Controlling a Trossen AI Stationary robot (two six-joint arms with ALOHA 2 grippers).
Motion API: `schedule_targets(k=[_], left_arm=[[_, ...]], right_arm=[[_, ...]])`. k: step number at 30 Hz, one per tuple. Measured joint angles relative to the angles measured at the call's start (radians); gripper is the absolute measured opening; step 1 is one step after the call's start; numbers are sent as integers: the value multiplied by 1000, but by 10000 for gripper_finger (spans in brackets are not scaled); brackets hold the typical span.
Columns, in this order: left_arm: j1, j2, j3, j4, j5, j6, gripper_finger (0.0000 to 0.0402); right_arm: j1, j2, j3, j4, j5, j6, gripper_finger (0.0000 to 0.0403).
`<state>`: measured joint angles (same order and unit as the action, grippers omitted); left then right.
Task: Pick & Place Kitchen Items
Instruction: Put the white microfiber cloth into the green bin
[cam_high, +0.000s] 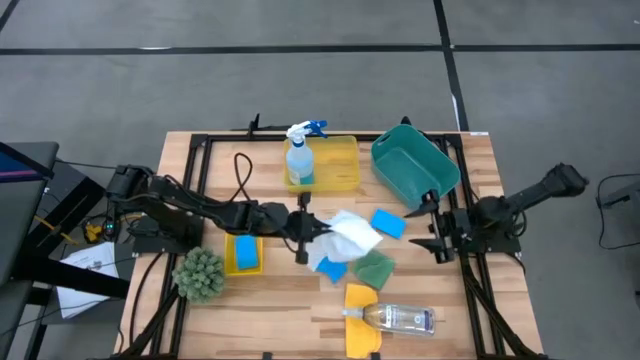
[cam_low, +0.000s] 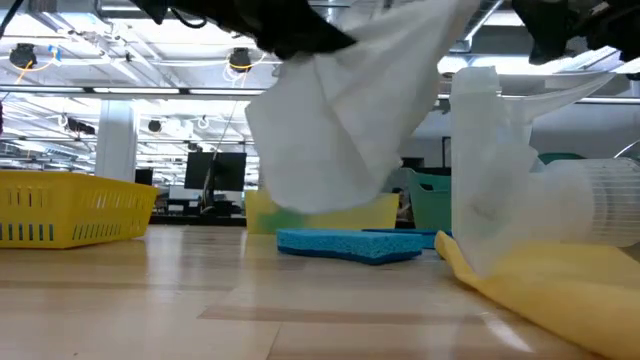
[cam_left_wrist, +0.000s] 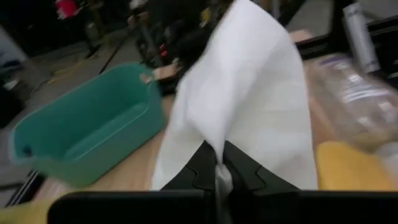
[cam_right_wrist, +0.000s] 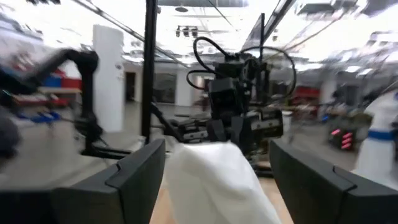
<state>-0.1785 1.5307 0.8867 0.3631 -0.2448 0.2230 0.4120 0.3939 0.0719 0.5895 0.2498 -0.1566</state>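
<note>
White cloth (cam_high: 352, 236) is hanging mid-table, pinched in the left gripper (cam_high: 316, 232), fingers (cam_left_wrist: 202, 167) clamped tight on its edge, lifted clear above the blue sponge (cam_low: 350, 243). Another sponge (cam_high: 388, 223) and a green cloth (cam_high: 375, 267) sit just beside it. Closer to the front edge, a clear bottle (cam_high: 400, 318) lies on a yellow cloth (cam_high: 359, 305). The right gripper (cam_high: 437, 232) waits by the teal bin (cam_high: 413, 163), fingers spread wide. Spray bottle (cam_high: 299, 157) stands in the yellow tray (cam_high: 342, 165).

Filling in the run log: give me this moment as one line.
left pincer: shut on white cloth, lifted above table | right pincer: open, waiting beside teal bin | blue sponge: on table
</note>
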Motion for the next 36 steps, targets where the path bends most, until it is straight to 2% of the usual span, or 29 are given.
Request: schedule_targets(k=[6,13,19,30,36], left_arm=[[3,9,0,-1,-10,0,4],[3,9,0,1,-39,-18,4],[0,12,0,-28,-121,-21,4],[-32,12,0,9,-131,-16,3],[-67,12,1,54,-173,29,4]], right_arm=[[75,270,17,304,118,-164,294],[79,563,209,271,212,-184,347],[80,700,374,133,275,-184,371],[-27,822,625,-307,279,68,373],[-54,887,687,-388,260,78,373]])
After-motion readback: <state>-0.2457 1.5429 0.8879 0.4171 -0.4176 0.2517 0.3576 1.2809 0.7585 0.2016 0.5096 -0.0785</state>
